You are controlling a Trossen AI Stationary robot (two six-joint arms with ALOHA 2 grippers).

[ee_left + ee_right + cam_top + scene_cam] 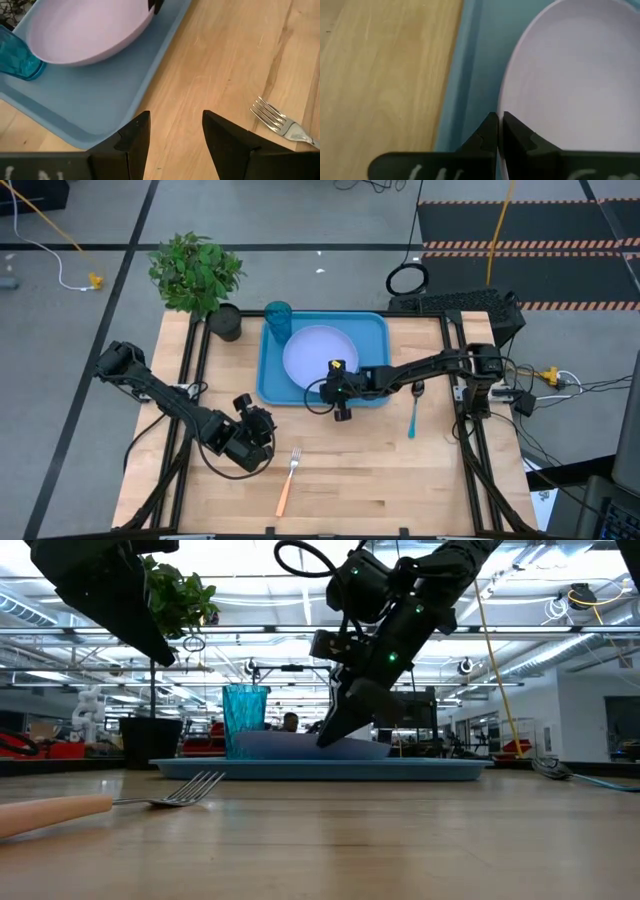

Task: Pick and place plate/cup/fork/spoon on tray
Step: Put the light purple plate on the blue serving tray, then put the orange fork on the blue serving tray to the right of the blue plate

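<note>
The pale plate (318, 352) lies in the blue tray (270, 375) at the table's far middle, beside the teal cup (278, 320), which stands upright in the tray's far left corner. My right gripper (499, 125) is shut on the plate's near rim. The orange-handled fork (288, 480) lies flat on the table near the front edge. The blue-handled spoon (413, 415) lies flat on the table right of the tray. My left gripper (172, 135) is open and empty above the bare wood between the tray and the fork. My right gripper pinches the plate's rim (506, 100) on its near side between its two fingers (520, 140). The fingers slant down from the table's right side. The plate stays over the tray; in the low view its underside (300, 748) sits on the tray floor.
A green plant (195, 270) in a dark pot (225, 322) stands at the table's far left corner, just left of the tray. Bare wood lies between the tray's near rim and the fork, and along the table's right side past the spoon.
</note>
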